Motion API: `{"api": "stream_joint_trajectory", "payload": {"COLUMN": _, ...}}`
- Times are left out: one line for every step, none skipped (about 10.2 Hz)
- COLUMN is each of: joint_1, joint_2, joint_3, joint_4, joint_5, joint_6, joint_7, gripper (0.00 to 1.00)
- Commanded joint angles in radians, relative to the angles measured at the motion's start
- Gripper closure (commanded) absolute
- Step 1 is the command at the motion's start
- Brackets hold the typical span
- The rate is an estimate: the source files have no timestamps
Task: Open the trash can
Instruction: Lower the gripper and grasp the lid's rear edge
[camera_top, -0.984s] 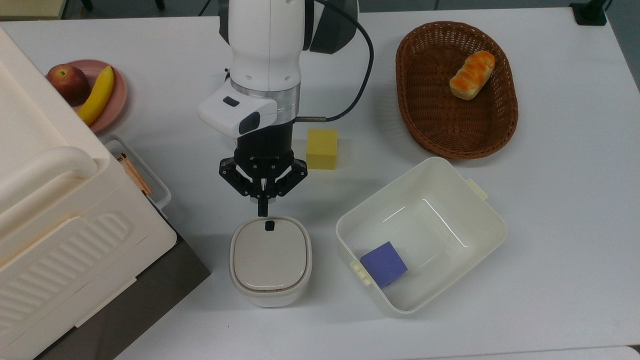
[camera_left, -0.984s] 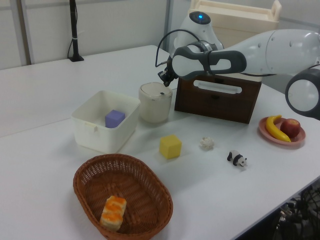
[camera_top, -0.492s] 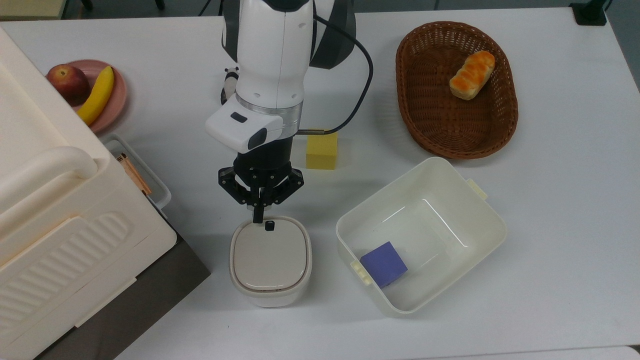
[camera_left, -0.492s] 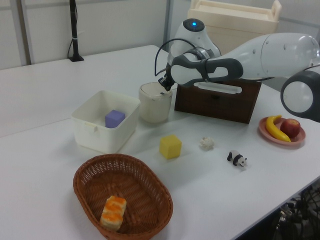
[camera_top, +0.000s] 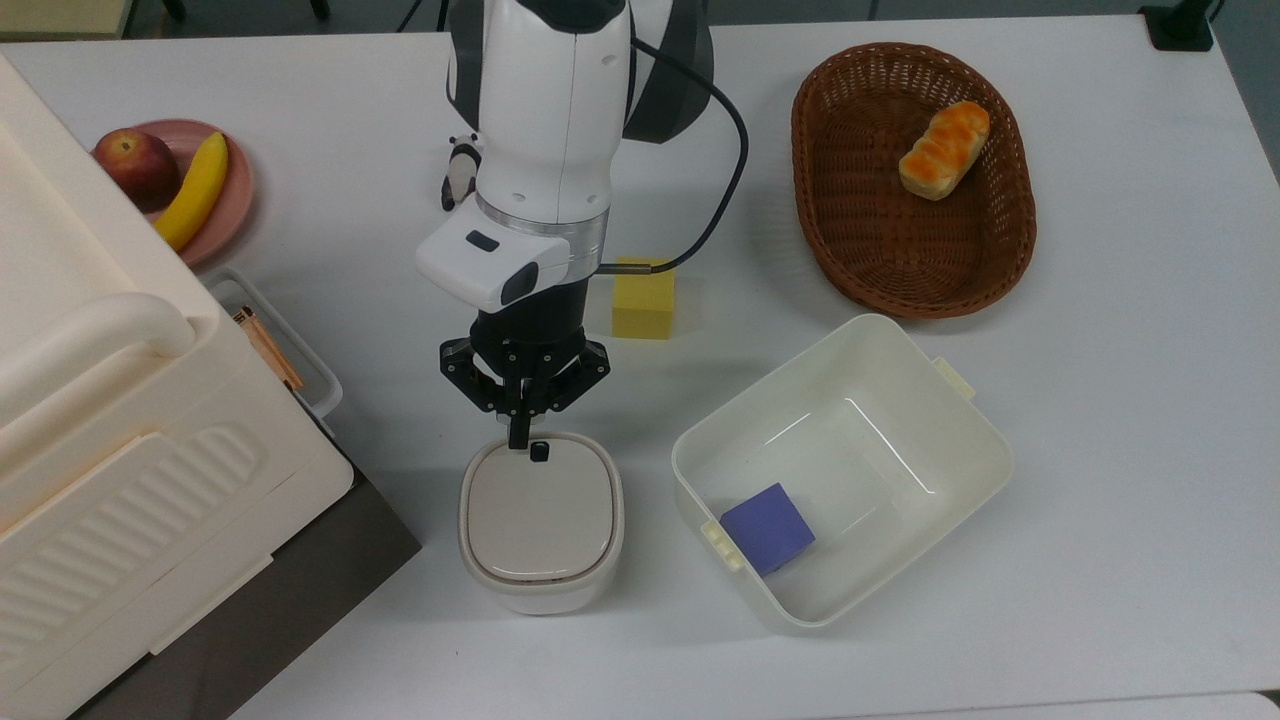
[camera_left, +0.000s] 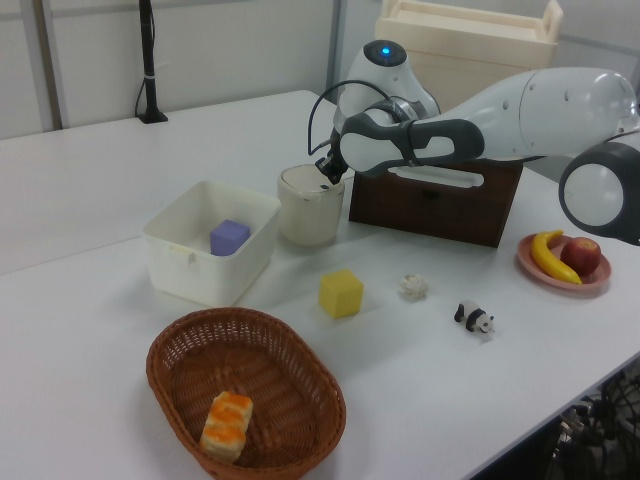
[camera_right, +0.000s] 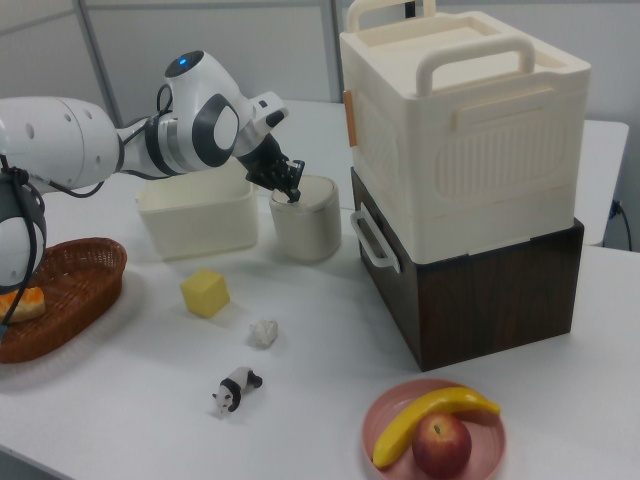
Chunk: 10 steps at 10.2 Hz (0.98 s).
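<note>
At the twelve o'clock edge of the trash can, seen in the top view, the gripper points down at a slant with its two fingers pressed together into a single dark tip, holding nothing, and that tip meets the rim of the closed lid just at ten o'clock of the small black button. From the left view the gripper sits at the can's top edge, and in the right view the gripper touches the can's upper rim. The can stands low on the white table, its lid flat and shut. At two o'clock of the gripper lies a yellow cube, partly under the arm. At three o'clock of the can sits a white bin holding a purple cube. Farther out at one o'clock a wicker basket carries a bread roll. At nine o'clock of the can stands a cream crate on a dark brown box, and at ten o'clock a pink plate holds an apple and a banana. A toy panda peeks out beside the arm at twelve o'clock.
</note>
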Motion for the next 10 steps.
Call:
{"api": "stream_joint_trajectory", "payload": {"joint_1": 0.012, "joint_2": 0.012, "joint_3": -0.003, "joint_4": 0.016, "joint_5": -0.015, "joint_6": 0.014, "joint_7": -0.008, "gripper": 1.00}}
{"api": "stream_joint_trajectory", "payload": {"joint_1": 0.012, "joint_2": 0.015, "joint_3": -0.002, "joint_4": 0.016, "joint_5": -0.015, "joint_6": 0.014, "joint_7": -0.008, "gripper": 1.00}}
{"api": "stream_joint_trajectory", "payload": {"joint_1": 0.012, "joint_2": 0.023, "joint_3": -0.002, "joint_4": 0.018, "joint_5": -0.015, "joint_6": 0.014, "joint_7": -0.008, "gripper": 1.00}}
{"api": "stream_joint_trajectory", "payload": {"joint_1": 0.014, "joint_2": 0.024, "joint_3": 0.000, "joint_4": 0.019, "joint_5": -0.015, "joint_6": 0.014, "joint_7": -0.007, "gripper": 1.00}}
{"api": "stream_joint_trajectory", "payload": {"joint_1": 0.014, "joint_2": 0.033, "joint_3": 0.000, "joint_4": 0.034, "joint_5": -0.012, "joint_6": 0.014, "joint_7": 0.003, "gripper": 1.00}}
{"api": "stream_joint_trajectory", "payload": {"joint_1": 0.014, "joint_2": 0.040, "joint_3": 0.001, "joint_4": 0.041, "joint_5": -0.010, "joint_6": 0.014, "joint_7": 0.004, "gripper": 1.00}}
{"api": "stream_joint_trajectory", "payload": {"joint_1": 0.014, "joint_2": 0.038, "joint_3": 0.001, "joint_4": 0.042, "joint_5": -0.010, "joint_6": 0.014, "joint_7": 0.003, "gripper": 1.00}}
{"api": "stream_joint_trajectory", "payload": {"joint_1": 0.014, "joint_2": 0.038, "joint_3": 0.001, "joint_4": 0.045, "joint_5": -0.010, "joint_6": 0.014, "joint_7": 0.004, "gripper": 1.00}}
{"api": "stream_joint_trajectory", "payload": {"joint_1": 0.014, "joint_2": 0.038, "joint_3": 0.001, "joint_4": 0.045, "joint_5": -0.007, "joint_6": 0.014, "joint_7": 0.006, "gripper": 1.00}}
{"api": "stream_joint_trajectory", "payload": {"joint_1": 0.014, "joint_2": 0.038, "joint_3": 0.003, "joint_4": 0.045, "joint_5": -0.007, "joint_6": 0.014, "joint_7": 0.006, "gripper": 1.00}}
